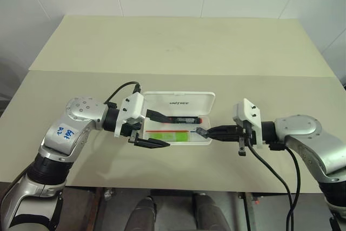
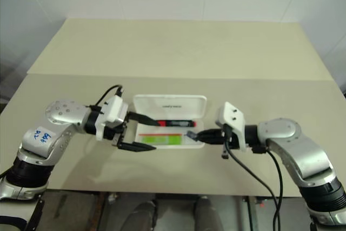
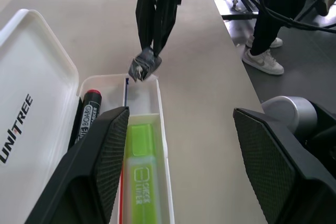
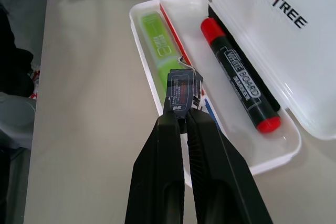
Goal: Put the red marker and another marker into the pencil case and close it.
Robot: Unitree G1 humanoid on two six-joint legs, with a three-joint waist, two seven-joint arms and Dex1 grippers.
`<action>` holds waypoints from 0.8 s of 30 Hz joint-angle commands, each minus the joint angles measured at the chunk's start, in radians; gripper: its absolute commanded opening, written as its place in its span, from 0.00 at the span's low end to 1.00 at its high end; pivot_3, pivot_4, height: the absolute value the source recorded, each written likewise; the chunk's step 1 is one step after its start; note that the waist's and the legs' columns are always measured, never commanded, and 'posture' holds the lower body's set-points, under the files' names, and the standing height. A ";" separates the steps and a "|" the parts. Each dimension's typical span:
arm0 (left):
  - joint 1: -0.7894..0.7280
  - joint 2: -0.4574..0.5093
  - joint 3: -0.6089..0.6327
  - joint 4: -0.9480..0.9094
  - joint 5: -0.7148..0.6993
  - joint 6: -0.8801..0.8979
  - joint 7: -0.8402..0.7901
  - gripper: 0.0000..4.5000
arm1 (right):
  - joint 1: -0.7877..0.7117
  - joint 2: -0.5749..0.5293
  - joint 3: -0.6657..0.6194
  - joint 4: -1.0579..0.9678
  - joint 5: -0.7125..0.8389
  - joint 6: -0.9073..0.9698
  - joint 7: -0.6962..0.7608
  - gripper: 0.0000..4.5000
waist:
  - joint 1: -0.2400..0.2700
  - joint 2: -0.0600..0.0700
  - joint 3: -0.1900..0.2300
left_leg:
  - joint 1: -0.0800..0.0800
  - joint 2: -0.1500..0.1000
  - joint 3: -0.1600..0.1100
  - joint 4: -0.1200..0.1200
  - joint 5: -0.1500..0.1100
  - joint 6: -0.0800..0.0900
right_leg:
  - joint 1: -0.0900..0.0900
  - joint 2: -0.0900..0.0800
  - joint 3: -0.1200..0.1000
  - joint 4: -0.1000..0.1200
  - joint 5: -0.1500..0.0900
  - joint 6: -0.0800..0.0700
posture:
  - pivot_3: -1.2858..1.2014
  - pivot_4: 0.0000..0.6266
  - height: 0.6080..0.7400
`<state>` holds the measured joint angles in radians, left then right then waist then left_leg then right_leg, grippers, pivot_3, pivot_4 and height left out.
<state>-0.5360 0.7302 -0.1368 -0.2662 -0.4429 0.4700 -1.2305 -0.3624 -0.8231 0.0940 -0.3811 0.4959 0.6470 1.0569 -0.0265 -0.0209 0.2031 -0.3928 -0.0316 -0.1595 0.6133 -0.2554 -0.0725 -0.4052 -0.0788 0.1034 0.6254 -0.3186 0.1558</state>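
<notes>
The white pencil case [image 1: 178,103] lies open on the table with its lid tilted back. Inside, the red marker [image 1: 184,119] lies along the far side and the light green marker [image 1: 168,136] along the near side. My left gripper [image 1: 167,131] is open at the case's left end, one finger over the red marker and the other in front of the near wall. My right gripper [image 1: 201,131] is shut on a small dark wrapped item at the case's right end. Its black tips [image 4: 181,90] hover just above the tray by the green marker's [image 4: 157,40] end.
The case sits near the table's front edge [image 1: 178,179]. A second table [image 1: 184,41] joins on behind it, with wide bare room. Black cables [image 1: 270,171] hang from my right wrist. A person's legs and shoe [image 3: 265,61] stand beyond the table's right end.
</notes>
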 commanded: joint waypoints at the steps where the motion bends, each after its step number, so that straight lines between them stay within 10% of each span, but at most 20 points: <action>1: 0.004 0.009 0.010 -0.037 -0.005 -0.001 0.009 0.76 | -0.020 0.001 0.026 0.019 -0.024 -0.052 0.035 0.00 | 0.000 0.000 0.000 | 0.000 0.000 0.000 0.000 0.000 0.000 | 0.000 0.000 0.000 0.000 0.000 0.000 | 0.52 0.24 1.00; 16: -0.002 0.009 0.013 -0.038 -0.008 0.005 0.016 0.76 | -0.060 0.034 0.082 0.151 -0.126 -0.163 0.087 0.00 | 0.000 0.000 0.000 | 0.000 0.000 0.000 0.000 0.000 0.000 | 0.000 0.000 0.000 0.001 0.000 0.000 | 0.52 0.24 1.00; 24: -0.002 0.010 0.016 -0.041 -0.011 0.007 0.022 0.76 | -0.073 0.053 0.063 0.164 -0.122 -0.184 0.090 0.65 | -0.001 0.000 0.000 | 0.000 0.000 0.000 0.000 0.000 0.000 | 0.000 0.000 0.000 0.001 0.000 0.000 | 0.52 0.24 1.00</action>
<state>-0.5361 0.7302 -0.1367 -0.2681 -0.4434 0.4795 -1.2133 -0.4182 -0.7740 0.1879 -0.2015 0.3620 0.4784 1.1426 -0.0276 -0.0209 0.2031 -0.3925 -0.0316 -0.1595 0.6137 -0.2552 -0.0726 -0.4055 -0.0787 0.1037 0.6269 -0.3186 0.1558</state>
